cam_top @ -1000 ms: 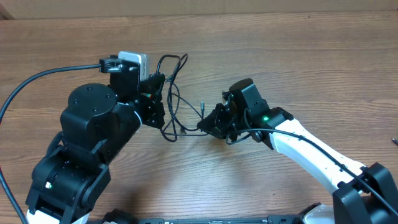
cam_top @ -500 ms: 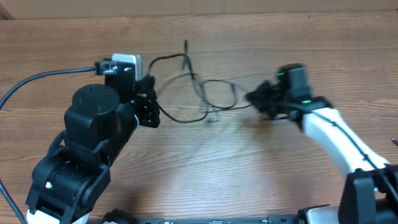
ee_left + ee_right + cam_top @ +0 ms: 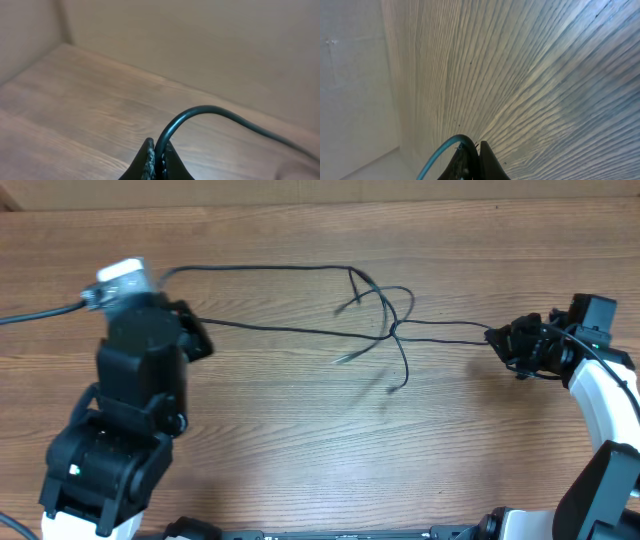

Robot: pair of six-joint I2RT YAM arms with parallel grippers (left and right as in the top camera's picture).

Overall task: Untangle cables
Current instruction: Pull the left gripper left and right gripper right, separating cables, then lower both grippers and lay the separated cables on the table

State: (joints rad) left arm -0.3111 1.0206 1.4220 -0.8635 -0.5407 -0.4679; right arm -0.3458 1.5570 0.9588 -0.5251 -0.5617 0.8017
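Wood-grain table [image 3: 300, 460] underneath, plain pale wall behind in the wrist views. Looks roughly half done, as a judgement: drawn out long and nearly straight, yet not parted. Leaves one knot [image 3: 396, 330] where the cables [image 3: 290, 330] cross and catch on each other.

Left of the knot, run as two lines, one high and one low, well apart, toward the left gripper [image 3: 192, 338]; cannot tell where the higher line ends beside the wrist. Right of the knot, narrow to a close pair reaching the right gripper [image 3: 503, 340]. Around the knot, to its left and below, trail three short loose ends [image 3: 345, 357], dangling above the wood, tips too small to make out. Just above the knot, arch in a small loop.

Thin, black, limp where free and taut where held.

Left fingers [image 3: 149, 162] pressed together, pinching a cord that bows up and away. Right fingers [image 3: 486, 162] likewise closed on a cord, which curls off with a bluish sheen.

Left to do, by the look of it: work the knot open, probably by pulling the grippers further apart, then lay the two cords apart
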